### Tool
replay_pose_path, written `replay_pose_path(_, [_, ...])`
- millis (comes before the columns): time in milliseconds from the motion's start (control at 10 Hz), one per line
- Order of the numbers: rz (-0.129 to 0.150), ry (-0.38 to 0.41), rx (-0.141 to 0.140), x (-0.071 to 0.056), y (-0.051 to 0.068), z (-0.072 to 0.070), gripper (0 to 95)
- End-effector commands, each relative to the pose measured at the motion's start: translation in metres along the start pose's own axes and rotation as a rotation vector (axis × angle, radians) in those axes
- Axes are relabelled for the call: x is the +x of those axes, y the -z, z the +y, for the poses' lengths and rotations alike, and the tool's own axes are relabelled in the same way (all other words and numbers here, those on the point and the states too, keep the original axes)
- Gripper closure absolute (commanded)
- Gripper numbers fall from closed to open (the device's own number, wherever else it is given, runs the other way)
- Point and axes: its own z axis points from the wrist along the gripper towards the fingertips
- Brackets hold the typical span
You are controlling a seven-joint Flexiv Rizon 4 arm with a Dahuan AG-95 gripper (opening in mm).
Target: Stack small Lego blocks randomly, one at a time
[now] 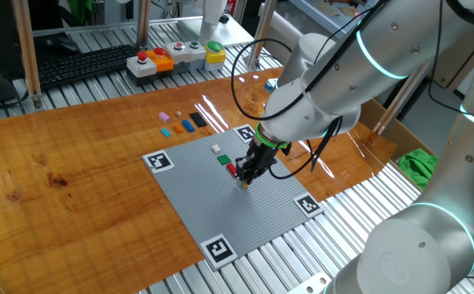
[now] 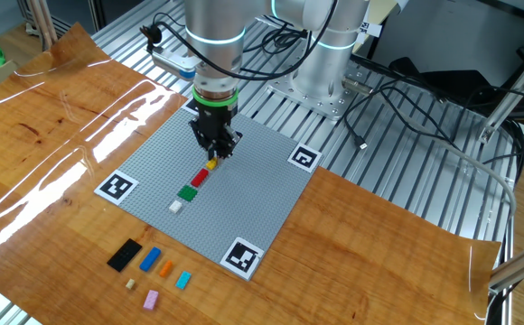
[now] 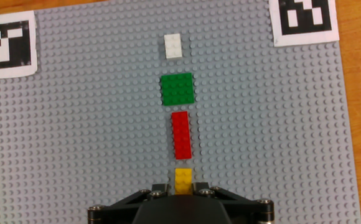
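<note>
Now your tool (image 3: 182,188) has a yellow brick (image 3: 183,179) down on the gray baseplate (image 2: 244,194).
Its fingers stand narrowly apart, clamped on the brick's sides. Light, stiff, slick plastic: grip opposite flat sides. Just beyond lie red (image 3: 181,135), green (image 3: 177,89), white (image 3: 173,45) bricks.

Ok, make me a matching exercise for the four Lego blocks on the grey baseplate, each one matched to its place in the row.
Blocks:
1. white block
2. green block
3. red block
4. yellow block

Places on the grey baseplate:
A. between the fingers of the gripper
B. between white and red
C. end of the row farthest from the gripper
D. between green and yellow

Pairs: 1-C, 2-B, 3-D, 4-A
</note>
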Motion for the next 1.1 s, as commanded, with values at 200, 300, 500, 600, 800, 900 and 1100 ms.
replay_pose_path(200, [0.000,0.002,-0.003,-0.0002,0.0004,0.0004,76.0])
replay_pose_path(300, [-0.001,0.004,-0.002,-0.0002,0.0003,0.0003,57.0])
replay_pose_path(500, [0.000,0.009,0.000,-0.0002,0.0003,0.0003,57.0])
replay_pose_path(600, [-0.001,0.013,0.006,-0.0002,0.0003,0.0002,57.0])
replay_pose_path(800, [-0.003,0.026,0.022,-0.0002,-0.0001,-0.0004,57.0])
replay_pose_path(900, [-0.003,0.029,0.023,-0.0001,-0.0007,-0.0012,57.0])
replay_pose_path(1100, [-0.003,0.030,0.025,0.0001,-0.0021,-0.0033,57.0])
